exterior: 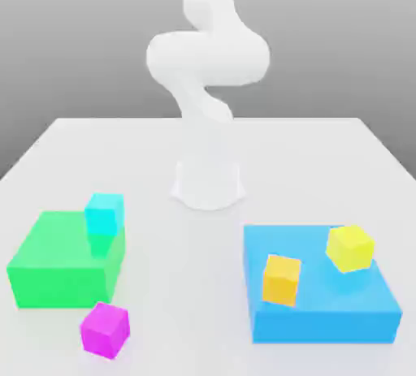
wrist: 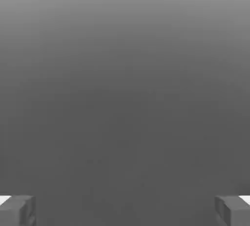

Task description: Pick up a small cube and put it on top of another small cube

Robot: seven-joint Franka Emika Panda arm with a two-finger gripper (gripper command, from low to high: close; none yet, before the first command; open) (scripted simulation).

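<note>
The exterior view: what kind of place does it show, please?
Probably a simulated test bench, not a real room: a plain white table against an empty grey backdrop, a white robot arm at its middle, and flat-coloured toy blocks such as the green block and magenta cube.

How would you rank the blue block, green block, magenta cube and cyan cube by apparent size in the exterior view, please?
1. blue block, largest.
2. green block.
3. magenta cube and cyan cube: about alike; magenta sits nearer the camera, so unranked.
</note>
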